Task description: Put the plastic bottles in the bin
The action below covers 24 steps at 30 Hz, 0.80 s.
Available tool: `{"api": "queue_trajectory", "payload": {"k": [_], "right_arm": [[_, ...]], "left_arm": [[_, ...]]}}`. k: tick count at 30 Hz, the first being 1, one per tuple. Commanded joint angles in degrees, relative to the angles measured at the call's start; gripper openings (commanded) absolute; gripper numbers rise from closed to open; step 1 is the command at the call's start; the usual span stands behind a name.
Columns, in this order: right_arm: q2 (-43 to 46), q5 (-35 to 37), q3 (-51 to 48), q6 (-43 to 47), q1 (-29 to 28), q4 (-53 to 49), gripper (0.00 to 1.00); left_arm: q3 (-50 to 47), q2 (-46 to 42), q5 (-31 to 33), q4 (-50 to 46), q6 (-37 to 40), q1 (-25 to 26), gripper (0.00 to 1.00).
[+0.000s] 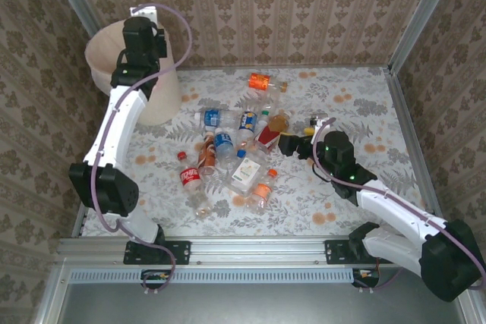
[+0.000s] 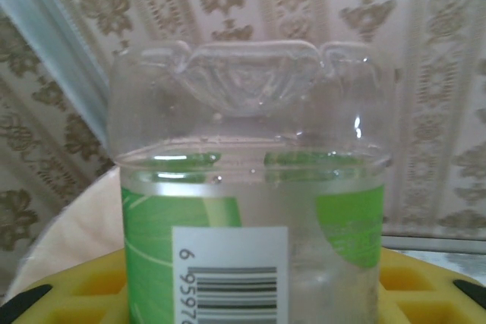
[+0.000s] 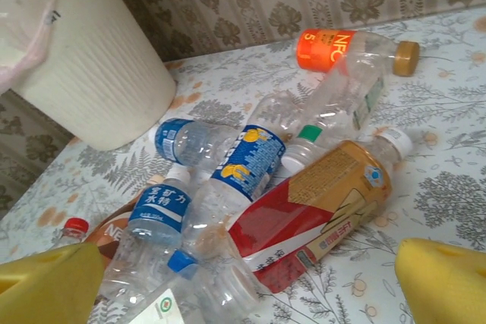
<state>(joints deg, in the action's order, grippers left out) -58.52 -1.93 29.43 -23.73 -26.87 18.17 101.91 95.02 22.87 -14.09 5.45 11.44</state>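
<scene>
The left pincer (image 2: 250, 305) is up over the bin (image 1: 106, 51). It is closed tight on a clear bottle with a green label (image 2: 250, 187), and the yellow fingers (image 2: 425, 286) hug its sides. The cream rim of the bin shows just under the bottle, so I think this is the drop step: one bottle is ready to go in.

For the next move, the left pincer needs to open so the bottle can fall. It looks like it should be right above the hole of the bin first, not over the rim, or the bottle may bounce out.

The right pincer (image 3: 247, 294) is open wide and holds nothing. It hangs low by the pile of plastic bottles (image 1: 235, 149), which lies on the surface (image 1: 357, 111) to the right of the bin. A red and gold bottle (image 3: 319, 210) lies just in front of it, at the side of the pile far from the bin. I think that one is the easy pick: go down, close on its middle, lift.

An orange bottle (image 1: 260, 80) lies at the edge of the pile. Lots of bottles are not yet in the bin, so the job looks far from done.
</scene>
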Motion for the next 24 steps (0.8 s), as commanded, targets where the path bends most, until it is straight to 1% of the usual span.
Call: {"api": "queue_trajectory", "payload": {"k": [1,7,13,17,20,24], "right_arm": [[1.13,-2.08,-1.27,0.81,0.1,2.3,1.0],[2.0,-2.05,-1.24,0.89,0.15,1.39,1.0],[3.46,-1.54,-1.63,0.92,0.15,-0.03,1.0],[4.29,-0.8,-2.17,0.72,0.15,-0.42,1.0],[4.73,-0.39,-2.44,0.84,0.14,-0.61,1.0],[4.73,-0.55,-2.54,0.99,0.13,-0.76,1.0]], "left_arm": [[3.56,1.4,0.21,0.83,1.61,-2.81,0.44],[9.08,7.75,-3.11,-0.81,0.57,-8.37,0.44],[14.99,14.02,-7.7,-3.54,-0.29,-12.57,0.44],[18.13,17.45,-5.12,-5.41,1.4,-13.89,0.44],[18.7,19.23,-3.54,-5.62,2.62,-14.84,0.46],[19.59,21.54,1.91,-6.59,2.29,-16.15,0.48]]}}
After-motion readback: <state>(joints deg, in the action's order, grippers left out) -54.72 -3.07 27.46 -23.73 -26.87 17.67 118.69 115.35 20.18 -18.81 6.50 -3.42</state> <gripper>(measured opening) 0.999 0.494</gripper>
